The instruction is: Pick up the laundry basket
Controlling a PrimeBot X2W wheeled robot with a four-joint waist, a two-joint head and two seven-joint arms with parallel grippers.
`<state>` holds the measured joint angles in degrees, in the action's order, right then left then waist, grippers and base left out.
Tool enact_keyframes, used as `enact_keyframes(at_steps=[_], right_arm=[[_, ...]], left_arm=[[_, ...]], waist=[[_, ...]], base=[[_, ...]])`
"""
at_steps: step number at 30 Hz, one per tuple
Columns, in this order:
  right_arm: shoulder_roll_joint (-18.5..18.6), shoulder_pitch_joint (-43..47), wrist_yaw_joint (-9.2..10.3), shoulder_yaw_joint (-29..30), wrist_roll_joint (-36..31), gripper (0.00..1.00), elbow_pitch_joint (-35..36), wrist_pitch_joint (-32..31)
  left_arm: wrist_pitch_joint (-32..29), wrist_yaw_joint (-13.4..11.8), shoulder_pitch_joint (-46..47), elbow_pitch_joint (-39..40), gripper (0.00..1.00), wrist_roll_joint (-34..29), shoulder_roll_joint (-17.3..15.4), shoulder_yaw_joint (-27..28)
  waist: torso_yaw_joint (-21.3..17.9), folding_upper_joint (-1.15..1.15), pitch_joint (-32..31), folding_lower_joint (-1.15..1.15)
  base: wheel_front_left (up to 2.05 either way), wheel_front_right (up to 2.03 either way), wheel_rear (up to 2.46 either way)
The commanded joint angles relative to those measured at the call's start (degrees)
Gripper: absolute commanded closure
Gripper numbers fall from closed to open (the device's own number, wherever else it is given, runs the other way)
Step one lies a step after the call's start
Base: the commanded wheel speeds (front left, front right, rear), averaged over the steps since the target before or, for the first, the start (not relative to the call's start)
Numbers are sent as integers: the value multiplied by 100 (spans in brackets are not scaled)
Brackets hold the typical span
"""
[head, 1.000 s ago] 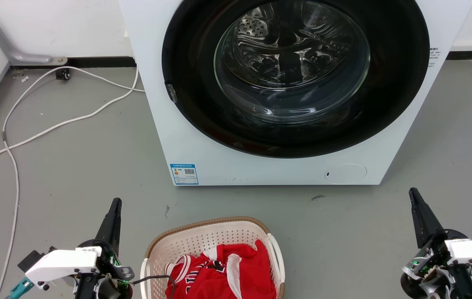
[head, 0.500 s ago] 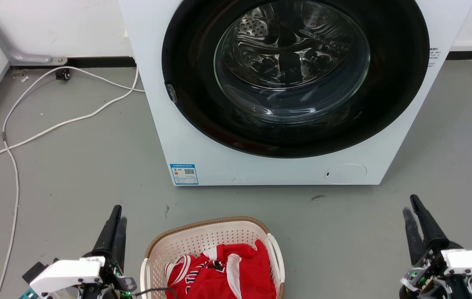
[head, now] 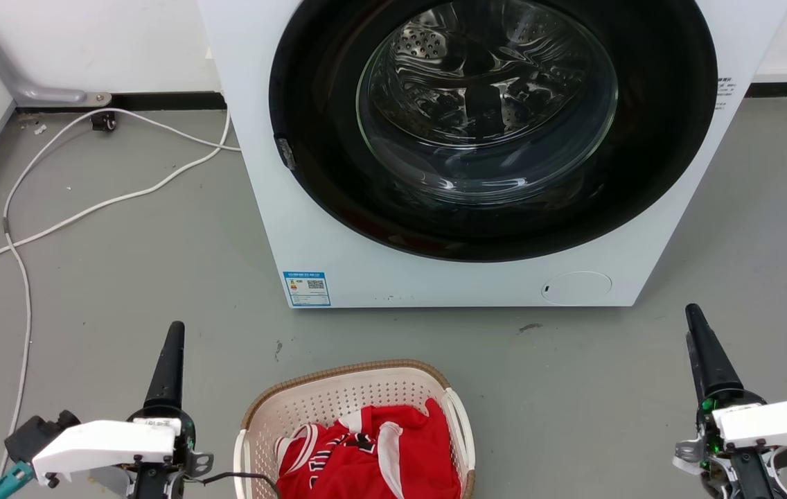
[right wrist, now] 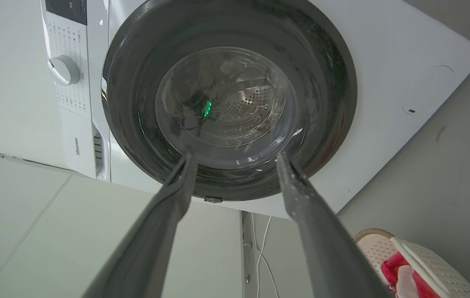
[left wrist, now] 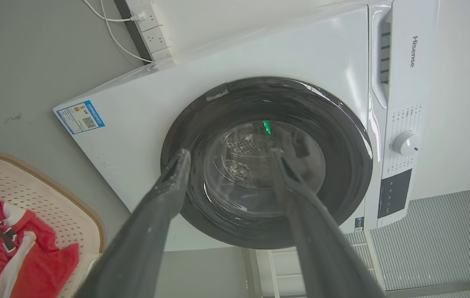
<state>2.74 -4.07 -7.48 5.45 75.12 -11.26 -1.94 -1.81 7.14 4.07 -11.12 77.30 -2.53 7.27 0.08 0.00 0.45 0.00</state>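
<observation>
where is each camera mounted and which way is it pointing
Head view: on the head, facing forward and down at the washer and basket; left gripper and right gripper at the lower corners.
Left wrist view: on the left wrist, facing the washer along the open left gripper.
Right wrist view: on the right wrist, facing the washer along the open right gripper.
All three share the washer and basket.

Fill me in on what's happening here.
A two-armed robot faces a white front-loading washer. The laundry basket sits on the floor between the arms, holding a red garment. The left gripper and right gripper hover either side of it, both open and empty, touching nothing. The basket is not yet picked up.
</observation>
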Motion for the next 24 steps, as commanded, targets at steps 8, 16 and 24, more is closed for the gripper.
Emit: enact_keyframes(at_steps=[8, 16, 24], right_arm=[[20, 13, -2, -90, -1457, 0, 364, 243], [21, 124, -2, -197, -2624, 0, 391, 463], [21, 176, -2, -274, -3367, 0, 436, 623]], left_arm=[[231, -119, -19, 357, 0, -1226, -24, -79], [450, -233, -107, 473, 0, -2287, -27, -187], [611, -279, -177, 506, 0, -2977, -30, -239]], waist=[[4, 0, 14, 0], [13, 0, 23, 0], [14, 0, 28, 0]], base=[[0, 0, 0], [0, 0, 0], [0, 0, 0]])
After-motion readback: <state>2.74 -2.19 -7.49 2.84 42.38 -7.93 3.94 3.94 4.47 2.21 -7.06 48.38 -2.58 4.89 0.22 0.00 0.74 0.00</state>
